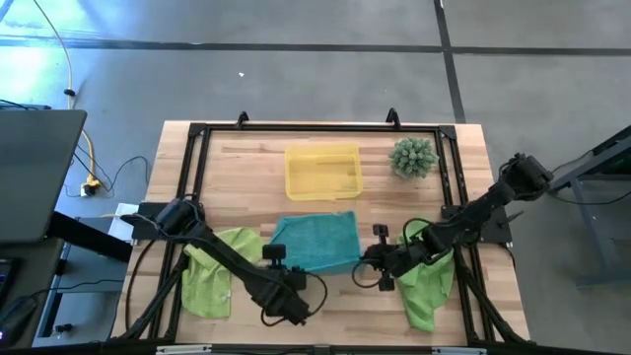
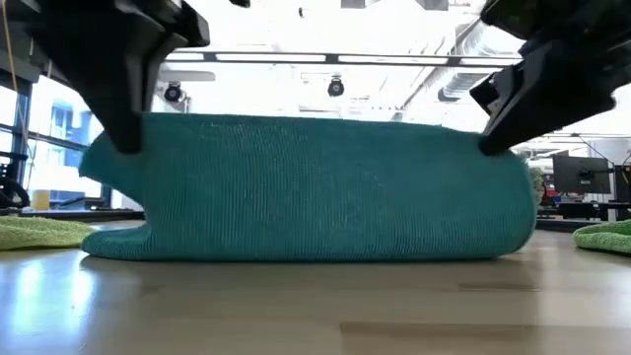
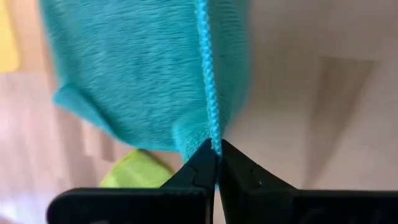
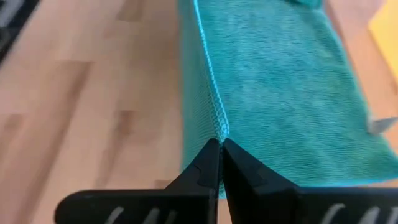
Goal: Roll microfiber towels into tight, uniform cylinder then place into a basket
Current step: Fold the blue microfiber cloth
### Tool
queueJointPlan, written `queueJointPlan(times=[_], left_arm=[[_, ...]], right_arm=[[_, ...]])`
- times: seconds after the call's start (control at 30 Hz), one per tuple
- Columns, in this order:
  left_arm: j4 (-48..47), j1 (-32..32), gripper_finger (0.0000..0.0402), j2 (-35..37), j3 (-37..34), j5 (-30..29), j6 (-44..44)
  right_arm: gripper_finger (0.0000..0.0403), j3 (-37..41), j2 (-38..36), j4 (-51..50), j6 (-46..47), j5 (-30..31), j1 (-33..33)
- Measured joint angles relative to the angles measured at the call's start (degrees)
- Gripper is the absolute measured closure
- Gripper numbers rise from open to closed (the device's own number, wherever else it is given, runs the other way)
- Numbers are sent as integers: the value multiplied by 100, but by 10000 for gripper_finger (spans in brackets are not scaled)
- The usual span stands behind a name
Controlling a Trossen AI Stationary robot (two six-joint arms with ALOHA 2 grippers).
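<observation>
The teal towel (image 1: 314, 243) lies in the middle of the table, its near edge raised; in the low view (image 2: 315, 187) it stands as a wall whose bottom rests on the wood. My left gripper (image 1: 280, 262) is shut on the towel's near left corner. My right gripper (image 1: 367, 258) is shut on its near right corner. Two lime-green towels lie flat, one at the left (image 1: 212, 274) under my left arm and one at the right (image 1: 429, 281) under my right arm. The yellow tray (image 1: 322, 173) stands behind the teal towel. My left gripper pinches the towel's stitched edge (image 3: 212, 138) between its two fingertips, near the left corner. That corner (image 2: 123, 133) is lifted clear while the towel's lower part stays on the table. My right gripper pinches the same stitched edge (image 4: 219, 132) between its two fingertips, near the right corner. That corner (image 2: 498, 138) is held up, and the edge (image 2: 315, 120) runs nearly straight between both grippers.
A spiky green plant (image 1: 413, 157) stands at the far right beside the tray. A black frame (image 1: 197, 133) runs around the tabletop. Bare wood (image 1: 345, 301) lies between the teal towel and the near edge.
</observation>
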State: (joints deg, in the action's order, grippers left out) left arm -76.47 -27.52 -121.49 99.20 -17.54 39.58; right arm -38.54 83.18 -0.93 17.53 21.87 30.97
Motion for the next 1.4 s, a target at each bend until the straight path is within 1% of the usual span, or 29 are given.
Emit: queueJointPlan(times=[0.1, 0.17, 0.27, 0.33, 0.43, 0.53, 0.6, 0.7, 0.83, 0.97, 1.07, 1.23, 1.4], left_arm=[[-167, 190, 401, 0, 0, 117, 116], [-134, 331, 401, 0, 0, 606, 181], [-112, 451, 401, 15, 0, 1400, 11], [-96, 442, 401, 37, 16, 1683, -253], [-164, 399, 401, 37, 257, 2079, -586], [-81, 366, 401, 41, 537, 2552, -906], [-6, 345, 401, 44, 600, 2514, -962], [-65, 358, 401, 44, 543, 2134, -695], [-67, 476, 401, 42, 313, 1939, -301], [-68, 597, 401, 42, -14, 1651, -277], [-33, 745, 401, 42, -249, 1491, -383], [-39, 1003, 401, 42, -527, 1069, -615], [3, 1229, 402, 42, -715, 1219, -910]], right_arm=[[402, 4, 60, 18, -42, 46, -176], [402, 7, 115, -13, 3, -41, -269], [402, 7, 153, 62, 40, -670, -367], [402, 7, 150, 222, -27, -1084, -389], [402, 4, 94, 501, -290, -1609, -397], [402, -50, 68, 578, -605, -1860, -395], [402, -88, 61, 596, -743, -1798, -402], [402, -87, 65, 562, -750, -1536, -414], [402, -87, 74, 370, -752, -1215, -410], [402, -87, 74, 179, -753, -784, -412], [402, -87, 78, 83, -729, -574, -487], [402, -87, 208, 63, -523, -571, -759], [402, -87, 464, 81, -622, -575, -1122]])
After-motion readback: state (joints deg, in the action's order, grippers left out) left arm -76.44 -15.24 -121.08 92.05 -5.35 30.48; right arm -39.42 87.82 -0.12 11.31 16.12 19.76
